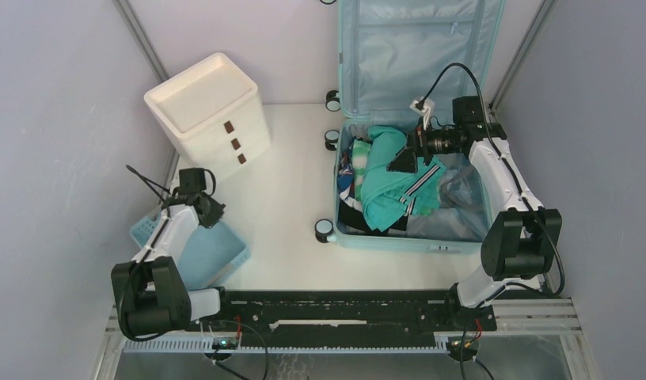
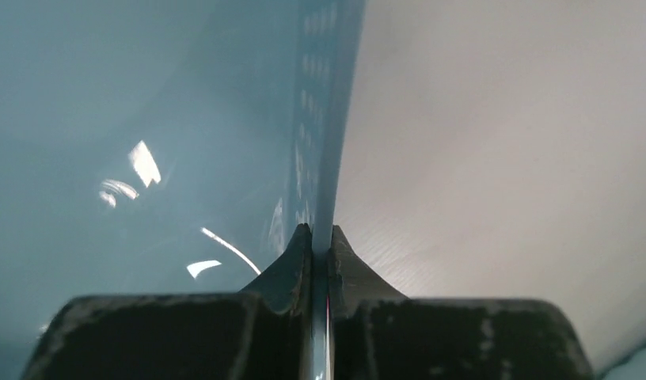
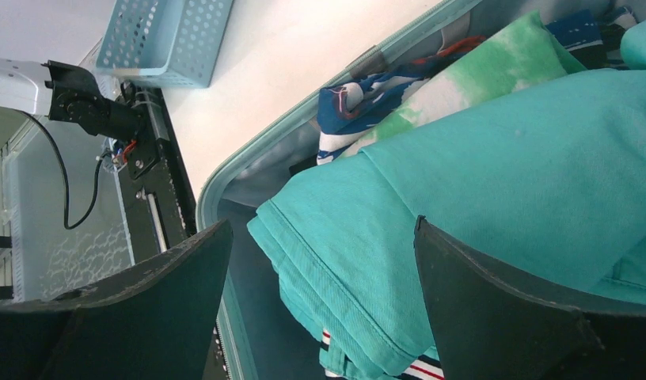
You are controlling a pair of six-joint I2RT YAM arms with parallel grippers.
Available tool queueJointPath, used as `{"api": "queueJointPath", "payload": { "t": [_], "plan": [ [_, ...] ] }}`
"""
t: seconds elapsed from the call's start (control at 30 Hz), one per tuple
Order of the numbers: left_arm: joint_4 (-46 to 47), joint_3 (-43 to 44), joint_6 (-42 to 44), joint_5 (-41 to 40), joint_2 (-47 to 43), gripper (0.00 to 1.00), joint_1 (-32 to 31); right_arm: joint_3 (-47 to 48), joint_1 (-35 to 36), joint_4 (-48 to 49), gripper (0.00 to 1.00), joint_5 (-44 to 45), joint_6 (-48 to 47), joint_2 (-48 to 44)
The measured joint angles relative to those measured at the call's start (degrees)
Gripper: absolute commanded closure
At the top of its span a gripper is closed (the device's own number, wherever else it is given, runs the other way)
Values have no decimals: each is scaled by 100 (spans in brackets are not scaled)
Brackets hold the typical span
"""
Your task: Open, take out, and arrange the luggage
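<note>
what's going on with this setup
Two robot arms are unpacking the luggage, which lies open and not yet emptied. The right tool hangs open over a teal garment inside it, not gripping yet. The left tool is pinched shut on the wall of the blue basket on the table.

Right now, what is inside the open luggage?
A teal garment lies on top of the pile in the luggage, with a green-and-white cloth and a navy patterned cloth beside it. Whatever lies beneath the teal garment is covered.
</note>
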Motion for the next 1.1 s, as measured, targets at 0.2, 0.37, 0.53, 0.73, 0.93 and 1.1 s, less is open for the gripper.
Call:
{"api": "queueJointPath", "payload": {
  "t": [0.2,0.37,0.53,0.73,0.93,1.1],
  "plan": [
    [122,0,-323,516,24,95,-428,0,-24,2,8,0,0,-2],
    [208,90,-828,774,258,95,-1655,0,-42,2,8,2,0,-2],
    [-42,944,-859,837,931,93,-2426,0,-76,2,8,0,-2,-2],
    [-315,2505,229,981,2055,88,-2745,0,-79,2,8,0,-2,-2],
    [-634,3353,1196,1241,2793,71,-2911,0,-79,-4,8,2,-2,-2],
    [-710,3805,1676,1388,3224,52,-3099,22,-149,-59,7,140,-20,-20]
  ]
}}
